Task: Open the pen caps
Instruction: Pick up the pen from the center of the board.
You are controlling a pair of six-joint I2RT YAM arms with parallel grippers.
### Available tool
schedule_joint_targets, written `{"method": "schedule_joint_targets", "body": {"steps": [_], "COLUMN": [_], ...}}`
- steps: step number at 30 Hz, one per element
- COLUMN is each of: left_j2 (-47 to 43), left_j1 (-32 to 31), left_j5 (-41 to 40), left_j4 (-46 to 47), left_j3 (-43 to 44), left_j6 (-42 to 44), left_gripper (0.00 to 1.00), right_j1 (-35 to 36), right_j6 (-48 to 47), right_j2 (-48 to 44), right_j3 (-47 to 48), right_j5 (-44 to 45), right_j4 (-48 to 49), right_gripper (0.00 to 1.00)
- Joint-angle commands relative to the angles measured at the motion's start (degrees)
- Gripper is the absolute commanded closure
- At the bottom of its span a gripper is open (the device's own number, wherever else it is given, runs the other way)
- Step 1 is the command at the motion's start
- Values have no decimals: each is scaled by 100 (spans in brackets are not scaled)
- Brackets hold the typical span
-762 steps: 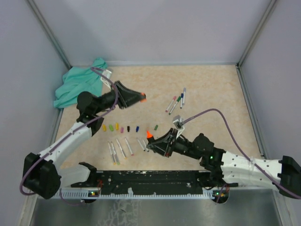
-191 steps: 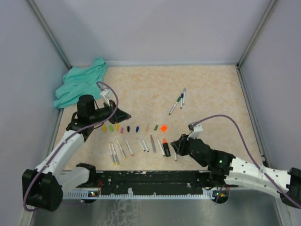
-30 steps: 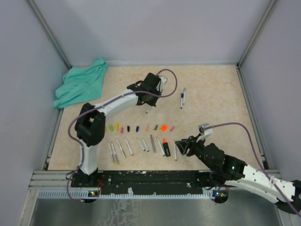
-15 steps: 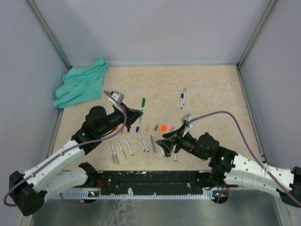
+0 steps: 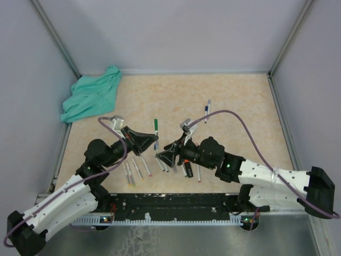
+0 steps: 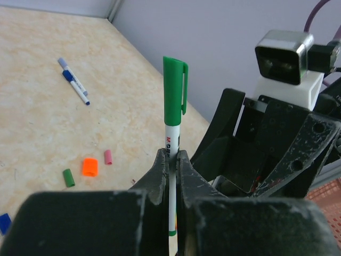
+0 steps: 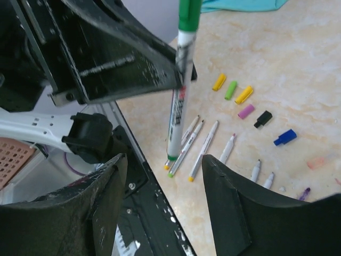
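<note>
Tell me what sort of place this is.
Probably a robotics lab test cell: plain grey panel walls on metal framing box in a table, and the left arm and right arm are bolted to a rail at its near edge.

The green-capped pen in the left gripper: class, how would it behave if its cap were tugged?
The green-capped pen looks slim and rigid, so it probably will not bend. The left gripper pinches it well below the green cap, so a tug might tilt or slide it. Laid down, its clip would likely stop it rolling.
</note>
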Motion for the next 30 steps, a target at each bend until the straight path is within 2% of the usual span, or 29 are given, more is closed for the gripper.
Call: {"method": "schedule_joint_targets", "body": {"steps": [1, 11, 15, 23, 26, 27, 30], "left_j2": [-26, -89, -96, -174, -229, -248, -344], "left_j1": [19, 19, 15, 19, 19, 19, 19], "left_j5": [304, 487, 526, 509, 513, 514, 513], "left_j4": [507, 781, 945, 953, 903, 874, 627], "left_j3": [-150, -301, -419, -455, -438, -430, -352], "left_j6": [-385, -790, -959, -1093, -1144, -1155, -1194], "left_gripper": [100, 100, 100, 99, 91, 86, 56], "right_j1": [-12, -13, -11, -10, -7, -2, -7], "right_j6": [-23, 287, 348, 413, 469, 481, 517], "right_j2": [263, 905, 1051, 1000, 893, 845, 691], "right_j3": [546, 1110, 1218, 1130, 988, 936, 787], "right_j5": [7, 343, 280, 108, 82, 65, -12], "right_j4": [496, 65, 69, 173, 296, 343, 378], "right_gripper": [41, 43, 55, 90, 100, 100, 100]}}
